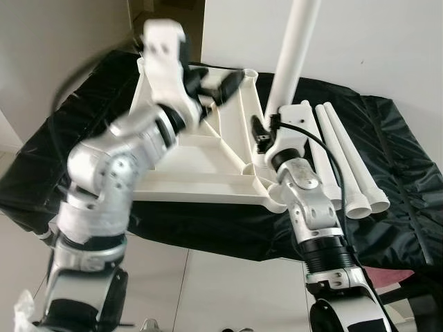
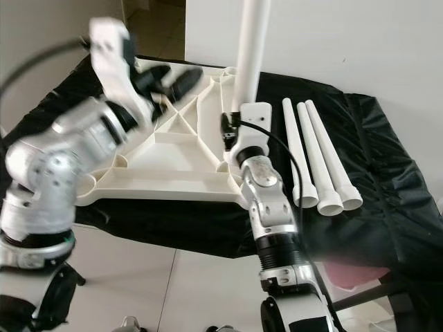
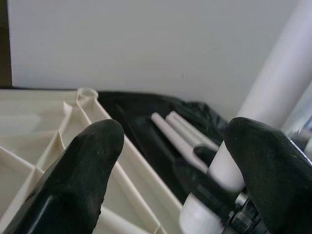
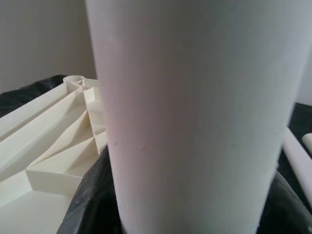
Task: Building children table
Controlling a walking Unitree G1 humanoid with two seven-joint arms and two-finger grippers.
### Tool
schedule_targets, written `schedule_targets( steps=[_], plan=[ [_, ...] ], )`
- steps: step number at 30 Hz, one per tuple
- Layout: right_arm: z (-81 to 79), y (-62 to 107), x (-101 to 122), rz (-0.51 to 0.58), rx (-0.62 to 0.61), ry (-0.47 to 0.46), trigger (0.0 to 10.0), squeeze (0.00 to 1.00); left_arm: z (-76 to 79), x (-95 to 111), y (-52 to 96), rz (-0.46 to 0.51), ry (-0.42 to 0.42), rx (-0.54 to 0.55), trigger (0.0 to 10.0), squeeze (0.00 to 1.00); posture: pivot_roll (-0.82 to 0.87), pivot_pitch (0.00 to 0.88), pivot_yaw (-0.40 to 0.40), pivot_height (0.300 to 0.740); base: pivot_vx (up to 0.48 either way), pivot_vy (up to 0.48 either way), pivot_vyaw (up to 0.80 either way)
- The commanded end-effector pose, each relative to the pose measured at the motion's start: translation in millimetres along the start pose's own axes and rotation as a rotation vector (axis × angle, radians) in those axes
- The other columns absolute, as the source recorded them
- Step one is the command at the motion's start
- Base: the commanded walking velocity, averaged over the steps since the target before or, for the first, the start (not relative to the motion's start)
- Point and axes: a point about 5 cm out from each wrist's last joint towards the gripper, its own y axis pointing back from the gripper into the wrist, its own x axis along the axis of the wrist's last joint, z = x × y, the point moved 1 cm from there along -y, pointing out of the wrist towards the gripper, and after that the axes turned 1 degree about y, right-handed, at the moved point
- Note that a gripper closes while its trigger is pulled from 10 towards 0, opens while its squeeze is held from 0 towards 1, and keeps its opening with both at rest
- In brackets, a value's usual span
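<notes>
The white tabletop (image 1: 201, 159) lies upside down on the black cloth (image 1: 387, 138), its ribbed underside facing up, and it takes up the left and middle of that dark surface. One white table leg (image 1: 294, 52) stands upright at the tabletop's near right corner, rising out of the top of the head views. The right end effector (image 1: 266, 131) is clamped on that upright leg low down, near its base, and in the right wrist view the leg's white tube (image 4: 190, 117) sits squarely between the dark fingers (image 4: 92, 204).

The left end effector (image 1: 218, 86) is raised over the far part of the tabletop, pointing across toward the upright leg, and it is blurred in both head views. Its two black fingers (image 3: 83, 165) stand apart with nothing between them, and through that gap the left wrist view shows the tabletop's ribs and a round corner socket (image 3: 87, 93).

Off to the right, three spare table legs (image 1: 349, 166) lie side by side on the black cloth, touching one another, with their wider open ends toward the robot. They rest just beside the right arm, apart from the tabletop. Pale tiled floor (image 1: 208, 290) shows below the near edge of the cloth.
</notes>
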Motion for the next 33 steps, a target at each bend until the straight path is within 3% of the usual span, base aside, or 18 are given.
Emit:
schedule_targets(
  steps=[1, 3, 5, 8, 17, 23, 27, 33],
  plan=[
    [3.5, 1.6, 3.9, 0.029, -0.003, -0.008, 10.0, 0.00, 10.6, 1.5, -0.8, 0.013, -0.029, -0.106, 10.0, 0.00, 0.09, 0.085, -0.085, 0.740, 0.000, 0.000, 0.00],
    [5.6, 4.4, 1.2, 0.028, 0.001, -0.011, 10.0, 0.00, 9.7, -6.1, 0.5, -0.007, -0.035, -0.096, 10.0, 0.00, 0.09, 0.085, -0.086, 0.740, 0.000, 0.000, 0.00],
    [14.3, 14.2, -5.8, 0.049, -0.001, -0.006, 10.0, 0.00, 7.9, -31.2, 5.0, -0.085, -0.092, -0.074, 10.0, 0.00, 0.08, 0.090, -0.079, 0.740, 0.000, 0.000, 0.00],
    [17.6, 18.1, -8.5, 0.057, -0.002, 0.000, 10.0, 0.00, 7.8, -40.5, 7.2, -0.113, -0.111, -0.070, 10.0, 0.00, 0.08, 0.090, -0.079, 0.740, 0.000, 0.000, 0.00],
    [35.4, 38.7, -30.3, 0.033, -0.012, 0.002, 10.0, 0.00, 23.7, -92.5, 18.8, -0.228, -0.173, -0.136, 10.0, 0.00, 0.06, 0.102, -0.041, 0.740, 0.000, 0.000, 0.00],
    [39.8, 43.6, -34.2, 0.032, -0.003, 0.000, 10.0, 0.00, 30.7, -102.5, 23.3, -0.251, -0.171, -0.172, 10.0, 0.00, 0.06, 0.098, -0.032, 0.740, 0.000, 0.000, 0.00],
    [39.7, 48.3, -39.8, 0.022, 0.021, -0.006, 10.0, 0.00, 34.6, -108.0, 26.3, -0.245, -0.212, -0.197, 10.0, 0.00, 0.06, 0.098, -0.030, 0.740, 0.000, 0.000, 0.00],
    [36.0, 56.8, -57.3, -0.009, 0.078, -0.011, 10.0, 0.00, 45.8, -120.8, 35.4, -0.265, -0.208, -0.262, 10.0, 0.00, 0.06, 0.089, -0.023, 0.740, 0.000, 0.000, 0.00]
  ],
)
